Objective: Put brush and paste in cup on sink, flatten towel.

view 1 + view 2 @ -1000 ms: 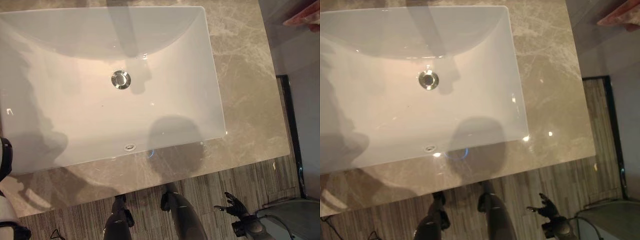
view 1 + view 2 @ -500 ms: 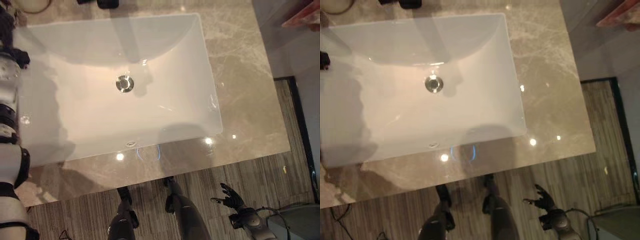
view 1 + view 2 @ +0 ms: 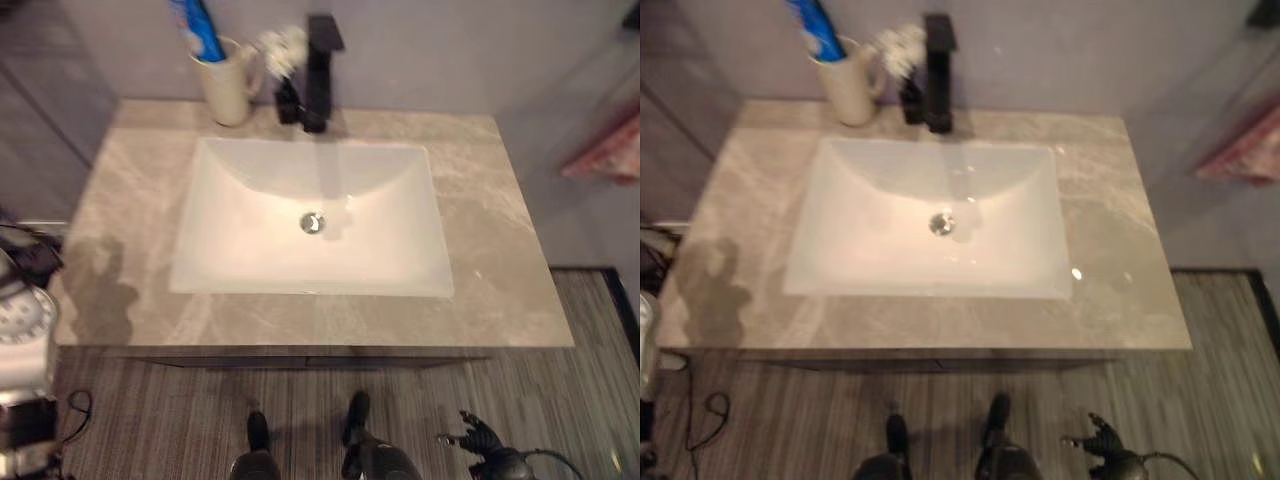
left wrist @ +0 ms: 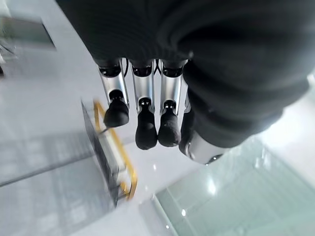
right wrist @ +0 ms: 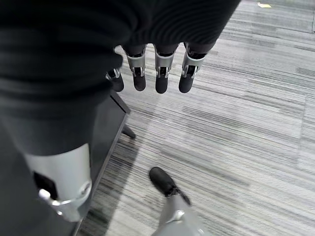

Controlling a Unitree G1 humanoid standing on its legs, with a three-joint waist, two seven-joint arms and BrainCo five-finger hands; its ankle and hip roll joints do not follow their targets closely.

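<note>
With the brush and paste [image 3: 196,28] already standing in the cup [image 3: 226,83] behind the sink [image 3: 205,250], and your left hand [image 4: 142,115] raised and right hand [image 3: 478,436] hanging relaxed, both empty, you likely need to turn to the pink towel [image 3: 604,158] hanging at the right.

text: none legible | labels: none legible | numbers, signs: none legible

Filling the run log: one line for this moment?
cup: holds blue tube, beside faucet | sink: empty | left hand: closed | right hand: open, over floor
</note>
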